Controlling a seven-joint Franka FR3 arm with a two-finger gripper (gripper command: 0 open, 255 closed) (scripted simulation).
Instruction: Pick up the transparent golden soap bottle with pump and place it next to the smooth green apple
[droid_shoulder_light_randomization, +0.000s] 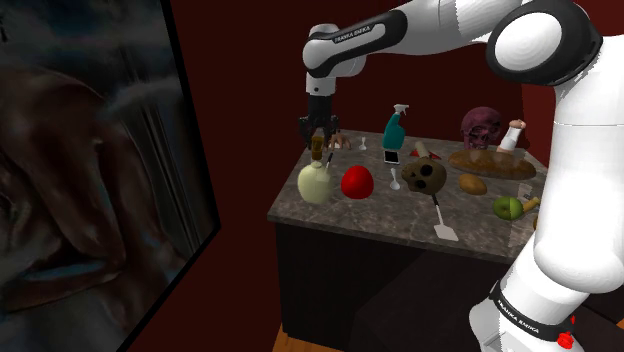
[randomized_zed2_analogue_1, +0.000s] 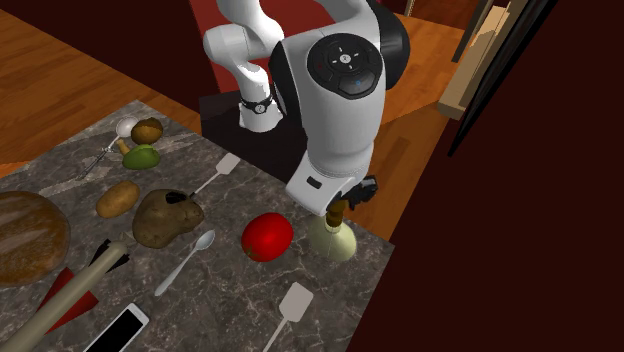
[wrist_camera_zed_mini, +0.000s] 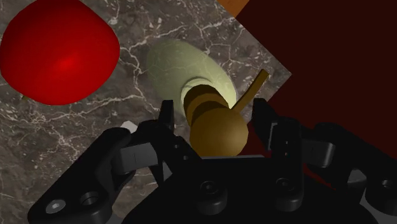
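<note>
soap bottle (wrist_camera_zed_mini: 200, 98) stands at the tabletop (wrist_camera_zed_mini: 95, 146) corner, its golden pump between the fingers of our end effector (wrist_camera_zed_mini: 214, 113), which is open and not touching it. in the shoulder view a red fruit (wrist_camera_zed_mini: 60, 51) sits at the bottle's 3 o'clock, with the green apple (droid_shoulder_light_randomization: 507, 207) well beyond. we fear a grip on the rounded pump could slip, tipping the bottle off the edge.
</note>
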